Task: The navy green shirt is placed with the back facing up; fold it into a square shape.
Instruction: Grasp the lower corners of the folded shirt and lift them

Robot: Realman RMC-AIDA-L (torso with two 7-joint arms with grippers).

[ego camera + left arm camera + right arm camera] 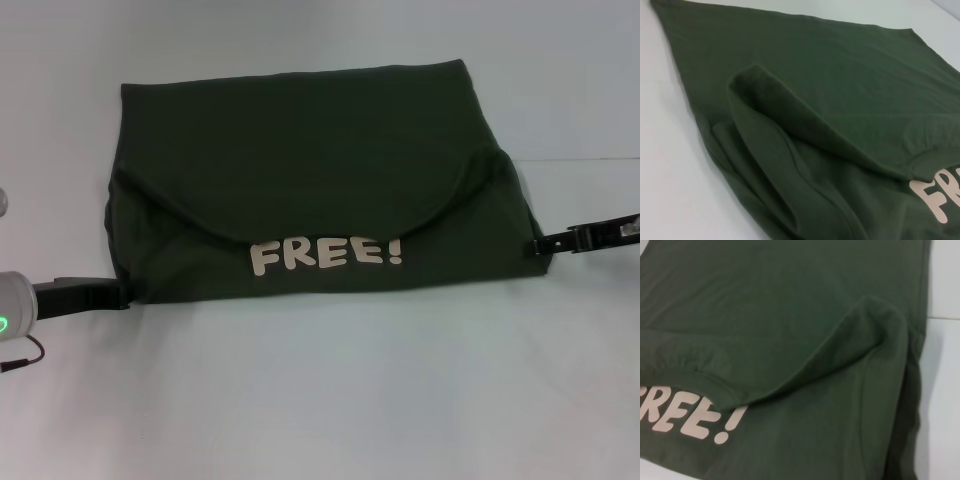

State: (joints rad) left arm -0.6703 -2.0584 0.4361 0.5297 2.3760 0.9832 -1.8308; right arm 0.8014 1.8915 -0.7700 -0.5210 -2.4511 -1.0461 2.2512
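The navy green shirt (300,160) lies on the white table (320,400), folded into a wide block. A curved flap of plain cloth lies over it from the far side. Below the flap the cream letters "FREE!" (325,254) face up near the front edge. My left gripper (120,296) is at the shirt's near left corner, touching its edge. My right gripper (540,244) is at the shirt's right edge. The left wrist view shows the shirt's stacked folds (790,150) and part of the letters (940,200). The right wrist view shows a raised fold (875,325) and the letters (685,420).
A thin red and black cable (25,355) hangs by my left arm at the left edge. Bare white table runs all along the front of the shirt and behind it. A faint seam in the table (590,157) runs on the right.
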